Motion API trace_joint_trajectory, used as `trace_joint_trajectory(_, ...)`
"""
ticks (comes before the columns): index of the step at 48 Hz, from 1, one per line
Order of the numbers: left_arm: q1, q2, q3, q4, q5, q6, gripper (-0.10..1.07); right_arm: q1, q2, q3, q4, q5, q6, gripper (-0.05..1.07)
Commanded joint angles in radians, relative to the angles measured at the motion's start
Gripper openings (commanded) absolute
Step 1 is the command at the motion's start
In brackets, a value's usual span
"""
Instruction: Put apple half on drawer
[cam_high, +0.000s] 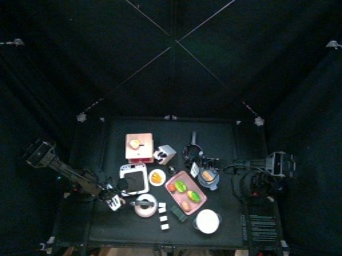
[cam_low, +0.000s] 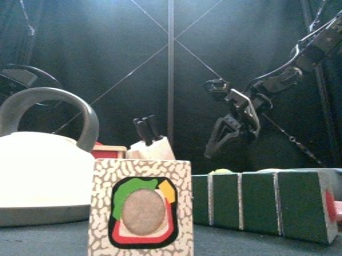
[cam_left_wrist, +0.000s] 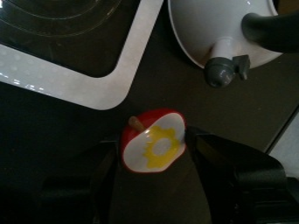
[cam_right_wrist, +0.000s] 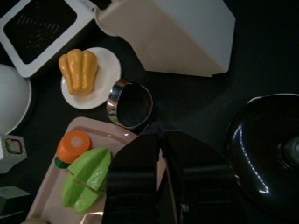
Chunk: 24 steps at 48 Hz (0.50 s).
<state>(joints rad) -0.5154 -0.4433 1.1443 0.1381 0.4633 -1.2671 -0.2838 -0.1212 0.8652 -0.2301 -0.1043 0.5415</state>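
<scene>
From the top view I see the table (cam_high: 80, 205) crowded with small things: the salmon-pink drawer (cam_high: 139, 145) sits at about 11 o'clock of the cluster, and the longer pink tray (cam_high: 186, 193) lies at about 5 o'clock of it. The left arm comes in from 9 o'clock with the left hand (cam_high: 115, 199) low beside the white kettle (cam_high: 143, 205), and the right arm reaches in from 3 o'clock. In the front view the kettle (cam_low: 43, 170) fills the near left, a patterned box (cam_low: 140, 207) with a printed picture stands in front of me, and a row of green-edged blocks (cam_low: 267, 200) runs off to the right; the right arm hangs behind them. The left wrist view shows the apple half (cam_left_wrist: 155, 143), red skin and yellow cut face, on the table between the left hand's (cam_left_wrist: 158, 166) jaws, which are pinching it; a white-edged stove plate (cam_left_wrist: 70, 70) and the kettle lie beyond. In the right wrist view the right hand (cam_right_wrist: 160, 175) has its jaws pressed together above the pink tray (cam_right_wrist: 70, 140) of vegetables, near a metal cup (cam_right_wrist: 131, 103), a white dish (cam_right_wrist: 89, 72) with a yellow piece, and a black pot (cam_right_wrist: 268, 140).
</scene>
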Motion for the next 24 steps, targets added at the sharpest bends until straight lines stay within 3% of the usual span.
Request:
trace_joint_trajectory(1, -0.002, -0.008, -0.021, 0.000, -0.002, 0.005, 0.78, 0.002, -0.015, -0.021, 0.000, -0.003, 0.002, 0.37)
trace_joint_trajectory(12, -0.002, -0.095, -0.071, 0.006, 0.055, 0.008, 0.78, 0.002, -0.015, -0.021, 0.000, 0.000, -0.002, 0.37)
trace_joint_trajectory(24, 0.044, -0.253, -0.124, 0.106, 0.344, 0.006, 0.78, 0.002, -0.015, -0.021, -0.009, 0.000, 0.000, 0.37)
